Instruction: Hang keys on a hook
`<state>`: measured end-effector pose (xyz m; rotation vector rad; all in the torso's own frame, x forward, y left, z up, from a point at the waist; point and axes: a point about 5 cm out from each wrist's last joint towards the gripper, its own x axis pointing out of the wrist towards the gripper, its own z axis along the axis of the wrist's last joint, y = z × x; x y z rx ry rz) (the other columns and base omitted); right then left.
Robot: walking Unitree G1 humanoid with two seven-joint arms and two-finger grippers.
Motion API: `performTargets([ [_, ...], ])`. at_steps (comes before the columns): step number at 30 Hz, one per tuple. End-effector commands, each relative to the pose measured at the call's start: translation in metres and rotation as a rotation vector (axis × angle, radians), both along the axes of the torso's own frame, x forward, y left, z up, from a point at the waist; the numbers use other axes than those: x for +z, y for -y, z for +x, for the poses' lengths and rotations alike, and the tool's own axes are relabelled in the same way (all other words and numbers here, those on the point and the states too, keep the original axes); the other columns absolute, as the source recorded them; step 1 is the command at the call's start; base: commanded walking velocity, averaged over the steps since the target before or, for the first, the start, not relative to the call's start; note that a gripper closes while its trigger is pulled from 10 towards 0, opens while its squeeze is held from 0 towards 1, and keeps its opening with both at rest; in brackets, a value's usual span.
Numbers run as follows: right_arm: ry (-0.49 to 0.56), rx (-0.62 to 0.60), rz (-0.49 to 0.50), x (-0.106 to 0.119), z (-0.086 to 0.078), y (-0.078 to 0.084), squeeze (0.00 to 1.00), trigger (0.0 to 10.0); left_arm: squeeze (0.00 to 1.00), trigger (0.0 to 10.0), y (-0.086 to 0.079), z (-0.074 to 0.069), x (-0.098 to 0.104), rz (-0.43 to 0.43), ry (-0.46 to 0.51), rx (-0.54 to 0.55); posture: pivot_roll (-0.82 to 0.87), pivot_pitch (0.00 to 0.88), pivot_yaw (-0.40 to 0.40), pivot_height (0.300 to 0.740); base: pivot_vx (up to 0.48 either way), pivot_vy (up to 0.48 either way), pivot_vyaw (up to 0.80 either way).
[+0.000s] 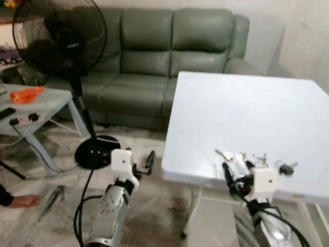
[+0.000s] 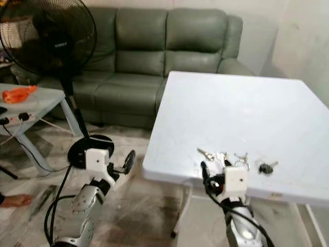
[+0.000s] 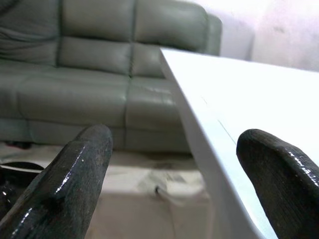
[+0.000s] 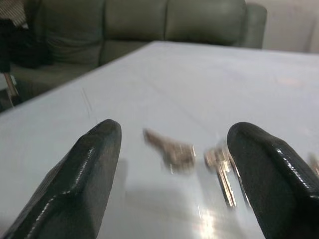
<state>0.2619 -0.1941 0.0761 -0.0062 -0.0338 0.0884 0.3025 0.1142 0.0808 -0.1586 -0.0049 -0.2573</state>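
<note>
Several silver keys lie in a loose row near the front edge of the white table, with a black-headed key at their right end. My right gripper is open at the table's front edge, just short of the keys. In the right wrist view its fingers stand wide apart, and the keys lie blurred on the tabletop between and beyond them. My left gripper is open with nothing in it. It hangs over the floor, left of the table's front corner.
A green sofa stands behind the table. A black pedestal fan stands at the left, its base close to my left arm. A low grey table holds an orange object and a power strip. A person's bare foot rests on the floor.
</note>
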Motion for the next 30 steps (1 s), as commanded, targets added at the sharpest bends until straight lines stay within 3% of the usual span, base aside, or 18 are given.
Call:
performTargets([
  [1, 0.005, 0.02, 0.012, 0.002, 0.003, -0.008, 0.0, 10.0, 0.0, 10.0, -0.008, 0.001, 0.0, -0.008, -0.014, 0.025, -0.03, 0.0, -0.021, 0.74, 0.315, 0.0, 0.0],
  [8, -0.003, 0.017, 0.011, 0.002, 0.004, -0.006, 0.0, 10.0, 0.0, 10.0, -0.002, -0.002, -0.001, 0.009, -0.029, -0.005, -0.03, 0.003, -0.03, 0.74, 0.045, 0.0, 0.0],
  [9, -0.005, 0.017, 0.012, 0.003, 0.006, -0.007, 0.0, 10.0, 0.0, 10.0, 0.006, -0.005, 0.003, 0.014, -0.011, -0.067, -0.02, 0.006, -0.031, 0.74, 0.0, 0.0, 0.0],
  [19, 0.003, 0.027, 0.01, 0.008, 0.014, -0.008, 0.0, 10.0, 0.0, 10.0, 0.044, -0.022, 0.016, 0.031, 0.049, -0.295, -0.01, 0.022, -0.037, 0.74, 0.0, 0.0, 0.0],
  [30, 0.004, -0.015, -0.014, 0.011, 0.014, -0.002, 0.0, 10.0, 0.0, 10.0, 0.053, -0.028, 0.018, 0.02, 0.042, -0.324, -0.03, 0.035, -0.039, 0.74, 0.0, 0.0, 0.0],
])
